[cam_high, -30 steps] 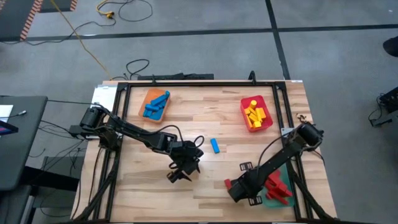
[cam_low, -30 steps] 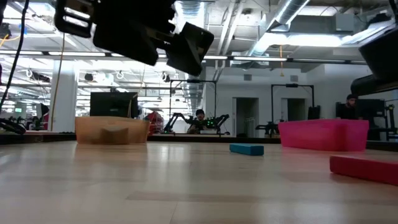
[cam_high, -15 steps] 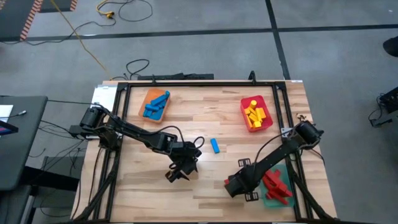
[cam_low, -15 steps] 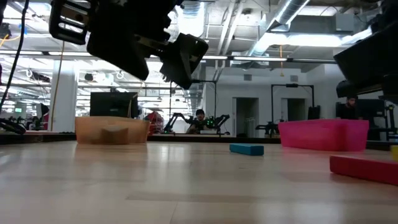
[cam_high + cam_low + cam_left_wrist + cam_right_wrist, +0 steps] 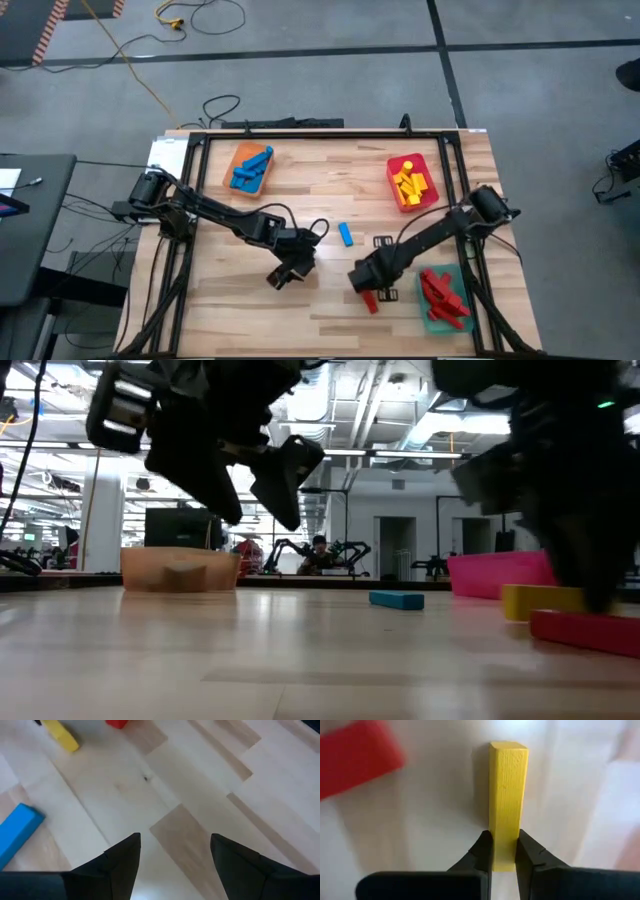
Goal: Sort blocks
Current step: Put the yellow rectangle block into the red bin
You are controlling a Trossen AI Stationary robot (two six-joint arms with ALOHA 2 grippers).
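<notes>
The right tool (image 5: 503, 851) pinches a yellow block (image 5: 507, 795) by its long sides; rigid, light, smooth wood, best gripped mid-length. The left tool (image 5: 172, 852) hovers open.

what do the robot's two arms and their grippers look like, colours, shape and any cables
Both arms are dark, nearly black, slim and jointed, each rising from a rounded base joint at a table edge. Thin black cables loop beside the left gripper, and a small black bracket juts near the right gripper. In the wrist views the fingers are matte black: the left ones broad and wedge-shaped, the right ones tapering to narrow rounded tips.
</notes>
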